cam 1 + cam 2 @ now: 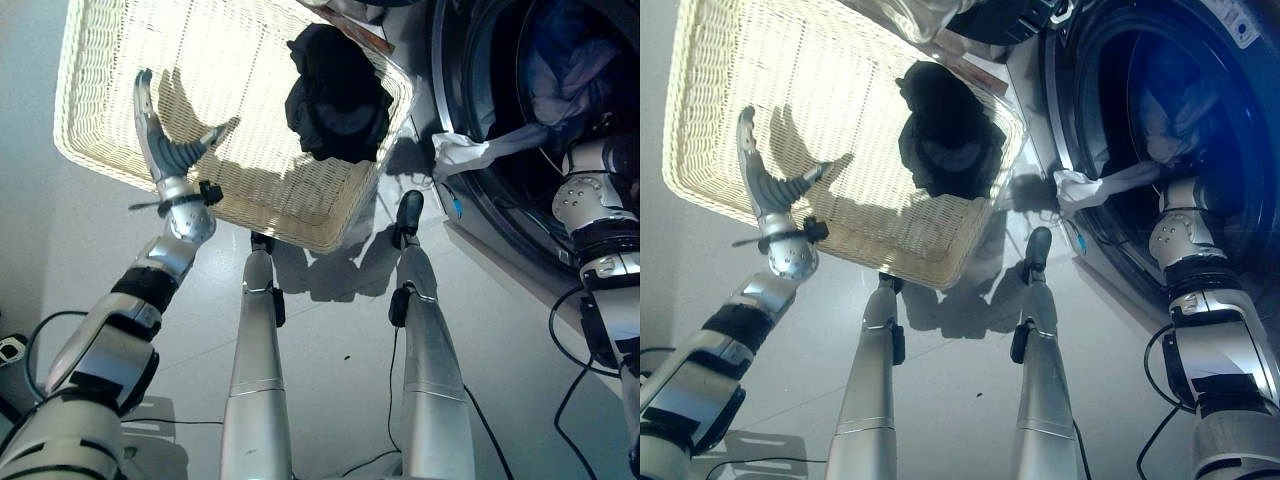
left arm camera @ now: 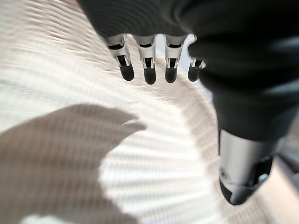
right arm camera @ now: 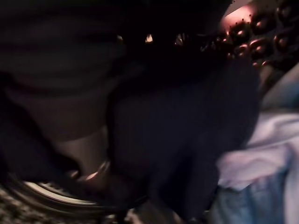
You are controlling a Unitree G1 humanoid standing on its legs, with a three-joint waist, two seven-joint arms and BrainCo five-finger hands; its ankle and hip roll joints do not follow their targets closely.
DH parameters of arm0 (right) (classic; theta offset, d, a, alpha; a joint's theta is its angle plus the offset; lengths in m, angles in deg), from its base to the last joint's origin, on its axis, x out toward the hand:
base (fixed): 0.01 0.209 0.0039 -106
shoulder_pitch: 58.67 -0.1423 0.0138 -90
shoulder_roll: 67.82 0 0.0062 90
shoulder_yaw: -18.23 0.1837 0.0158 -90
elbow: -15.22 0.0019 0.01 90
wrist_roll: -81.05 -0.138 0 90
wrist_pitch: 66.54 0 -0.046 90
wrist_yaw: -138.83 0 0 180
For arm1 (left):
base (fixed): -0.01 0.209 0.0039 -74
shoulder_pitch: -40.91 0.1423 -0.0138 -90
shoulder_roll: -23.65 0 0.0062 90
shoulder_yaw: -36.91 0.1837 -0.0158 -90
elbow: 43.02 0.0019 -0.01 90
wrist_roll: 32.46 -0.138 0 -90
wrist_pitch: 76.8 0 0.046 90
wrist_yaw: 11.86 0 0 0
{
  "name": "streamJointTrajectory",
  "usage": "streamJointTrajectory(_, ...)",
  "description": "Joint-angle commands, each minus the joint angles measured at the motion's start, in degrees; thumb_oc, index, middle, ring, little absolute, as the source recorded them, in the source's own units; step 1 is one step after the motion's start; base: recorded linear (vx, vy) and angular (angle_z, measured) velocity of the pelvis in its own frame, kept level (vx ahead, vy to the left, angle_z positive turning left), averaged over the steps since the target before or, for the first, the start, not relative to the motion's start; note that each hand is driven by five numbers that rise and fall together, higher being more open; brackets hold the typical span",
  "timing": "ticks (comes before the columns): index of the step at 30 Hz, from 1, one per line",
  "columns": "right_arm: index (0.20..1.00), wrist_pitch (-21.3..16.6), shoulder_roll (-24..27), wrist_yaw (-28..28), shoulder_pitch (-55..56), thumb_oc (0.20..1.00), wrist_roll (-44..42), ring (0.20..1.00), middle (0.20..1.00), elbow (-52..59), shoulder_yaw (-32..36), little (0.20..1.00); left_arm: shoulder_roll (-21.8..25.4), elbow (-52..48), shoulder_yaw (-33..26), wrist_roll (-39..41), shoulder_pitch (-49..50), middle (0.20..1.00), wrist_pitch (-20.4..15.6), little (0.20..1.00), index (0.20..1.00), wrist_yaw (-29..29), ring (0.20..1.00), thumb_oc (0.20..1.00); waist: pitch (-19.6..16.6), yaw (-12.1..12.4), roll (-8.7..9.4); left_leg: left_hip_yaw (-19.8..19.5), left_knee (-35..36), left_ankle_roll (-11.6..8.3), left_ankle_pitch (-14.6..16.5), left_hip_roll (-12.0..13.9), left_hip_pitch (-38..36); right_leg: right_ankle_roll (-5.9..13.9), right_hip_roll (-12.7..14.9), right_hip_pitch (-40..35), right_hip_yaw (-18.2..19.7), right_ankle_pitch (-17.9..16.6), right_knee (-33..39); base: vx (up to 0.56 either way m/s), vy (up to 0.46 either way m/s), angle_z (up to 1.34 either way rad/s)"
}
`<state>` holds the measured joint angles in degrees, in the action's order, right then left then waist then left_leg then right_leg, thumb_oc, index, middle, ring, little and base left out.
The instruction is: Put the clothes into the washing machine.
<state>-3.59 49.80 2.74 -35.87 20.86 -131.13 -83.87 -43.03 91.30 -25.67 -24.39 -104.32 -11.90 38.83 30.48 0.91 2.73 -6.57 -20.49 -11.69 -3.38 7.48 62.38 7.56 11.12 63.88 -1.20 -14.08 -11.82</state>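
A: Left eye view. We log a white wicker basket [image 1: 120,90] on the pale floor, a black garment [image 1: 338,95] bunched at its far side, toward the washing machine [image 1: 470,200]. The left hand [image 1: 165,150] hangs over the basket's near rim, fingers straight, thumb spread, nothing held.

B: And the machine?

A: Door opening faces us. Pale blue and white clothes [image 1: 560,70] lie in the drum; a white cloth [image 1: 470,152] trails out over the lip. The right arm reaches into the opening; its hand is hidden inside, so we cannot tell what the fingers do.

B: Right eye view?

A: Same layout. We see the left hand [image 1: 768,185] released above the basket [image 1: 730,90], apart from the black garment [image 1: 950,140]. The white cloth [image 1: 1090,185] hangs from the drum's edge just beside the right wrist.

B: Left wrist view?

A: The left hand's fingertips [image 2: 148,74] stand in a row, relaxed, over the woven basket floor [image 2: 154,163]. No cloth between them and the thumb [image 2: 240,172].

B: Right wrist view?

A: Very dark. We make out dark fabric [image 3: 187,140] close to the camera, pale blue and white clothes [image 3: 261,163] beside it, and the perforated drum wall [image 3: 261,32] beyond. We cannot tell how the right hand's fingers stand.
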Motion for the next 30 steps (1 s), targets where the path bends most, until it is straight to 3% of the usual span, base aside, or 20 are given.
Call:
streamJointTrajectory(1,1.0,3.7,13.9,-2.1,-2.9,1.0,2.1,1.0,1.0,0.1,-1.3,1.0,0.8,1.5,-1.2,1.4,0.5,1.0,-1.9,1.0,1.0,-0.2,1.0,1.0,-0.7,-0.6,-0.56,-0.3,5.7,4.75,-1.1,-3.2,-3.8,3.43,-1.8,-2.1,-4.1,3.2,-4.5,0.0,0.0,0.0)
streamJointTrajectory(4,1.0,9.6,12.7,-1.6,-3.5,1.0,3.6,1.0,1.0,-2.1,-3.3,1.0,0.6,1.5,-0.7,1.5,0.0,1.0,-1.4,1.0,1.0,0.0,1.0,1.0,-0.7,-0.2,-0.82,-0.4,5.5,4.91,-0.9,-3.5,-3.6,3.32,-1.7,-1.9,-4.2,3.3,-4.5,0.0,-0.005,0.01)
streamJointTrajectory(6,1.0,16.6,12.0,-2.7,-4.9,1.0,3.2,1.0,1.0,-4.4,-6.3,1.0,0.6,1.4,-0.3,1.6,-0.6,1.0,-1.2,1.0,1.0,-0.2,1.0,1.0,-0.7,0.1,-0.81,-0.3,5.6,5.01,-0.8,-3.6,-3.6,3.25,-1.6,-2.2,-4.5,3.2,-4.1,0.0,-0.031,0.04)
streamJointTrajectory(13,1.0,24.8,11.3,-0.4,-7.8,1.0,13.6,1.0,1.0,-7.2,-11.4,1.0,0.6,1.8,0.9,1.4,-2.8,1.0,-0.7,1.0,1.0,-0.6,1.0,1.0,-0.7,0.4,-0.7,-0.5,5.7,5.11,-0.9,-3.5,-3.2,3.48,-1.6,-2.0,-5.0,3.0,-4.0,0.0,-0.024,0.03)
streamJointTrajectory(17,1.0,25.6,10.0,2.0,-8.7,1.0,18.9,1.0,1.0,-5.4,-12.6,1.0,0.3,1.8,1.1,1.4,-3.3,1.0,-0.4,1.0,1.0,-0.6,1.0,1.0,-0.7,0.5,-0.91,-0.4,5.8,5.19,-0.7,-3.7,-3.0,3.53,-1.7,-1.7,-5.0,3.1,-4.1,0.0,0.0,0.0)
streamJointTrajectory(23,1.0,25.0,5.1,12.1,-5.0,1.0,36.2,1.0,1.0,7.4,-13.3,1.0,-2.0,2.4,0.3,0.6,-3.4,1.0,-0.2,1.0,1.0,1.1,1.0,1.0,-0.7,-0.1,-2.09,0.2,6.3,5.13,-0.5,-4.0,-2.7,3.48,-1.7,-0.5,-4.2,4.0,-4.6,-0.01,0.043,-0.01)
streamJointTrajectory(30,1.0,25.1,1.1,15.4,-0.1,1.0,45.7,1.0,1.0,14.6,-11.7,1.0,-4.2,3.5,-1.0,-0.6,-3.5,1.0,-0.8,1.0,1.0,3.0,1.0,1.0,-0.7,-0.8,-2.84,0.8,6.8,4.9,-0.4,-4.1,-2.3,3.45,-1.6,0.4,-3.5,4.6,-4.6,-0.01,0.035,0.01)
